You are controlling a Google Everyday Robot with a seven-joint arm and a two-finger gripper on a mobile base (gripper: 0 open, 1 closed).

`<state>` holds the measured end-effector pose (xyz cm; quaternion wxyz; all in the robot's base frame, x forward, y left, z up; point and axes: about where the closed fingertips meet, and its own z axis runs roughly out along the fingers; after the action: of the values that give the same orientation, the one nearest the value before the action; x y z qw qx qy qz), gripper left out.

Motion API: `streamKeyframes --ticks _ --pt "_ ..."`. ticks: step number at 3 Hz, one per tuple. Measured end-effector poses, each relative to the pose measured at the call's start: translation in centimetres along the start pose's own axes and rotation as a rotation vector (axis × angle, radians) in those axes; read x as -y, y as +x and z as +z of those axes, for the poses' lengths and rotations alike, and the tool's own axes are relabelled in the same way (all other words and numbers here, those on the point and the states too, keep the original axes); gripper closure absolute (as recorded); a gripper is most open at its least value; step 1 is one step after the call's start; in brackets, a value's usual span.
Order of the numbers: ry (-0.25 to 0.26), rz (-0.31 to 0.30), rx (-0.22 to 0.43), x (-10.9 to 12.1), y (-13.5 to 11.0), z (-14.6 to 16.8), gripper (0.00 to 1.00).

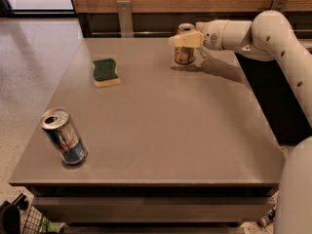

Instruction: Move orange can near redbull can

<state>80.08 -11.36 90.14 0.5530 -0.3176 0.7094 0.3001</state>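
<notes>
Coppery-orange metal drink can stands upright well right of the green-and-yellow sponge, the cream two-finger gripper at its top; whether it is clamped on, I cannot tell. Grasping seems in hand; next comes a carry to the slim blue-and-silver redbull can, in front of the sponge.

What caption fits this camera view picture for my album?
Gripper at the orange can, far side of the table; redbull can sits by a near corner.
</notes>
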Motion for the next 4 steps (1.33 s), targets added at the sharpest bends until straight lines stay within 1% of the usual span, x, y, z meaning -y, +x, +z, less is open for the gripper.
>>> streamKeyframes --ticks 1,4 --pt "-0.005 -0.006 -0.009 -1.04 -0.10 0.39 0.22" --pt "-0.020 -0.004 -0.011 -1.55 0.09 1.28 0.91"
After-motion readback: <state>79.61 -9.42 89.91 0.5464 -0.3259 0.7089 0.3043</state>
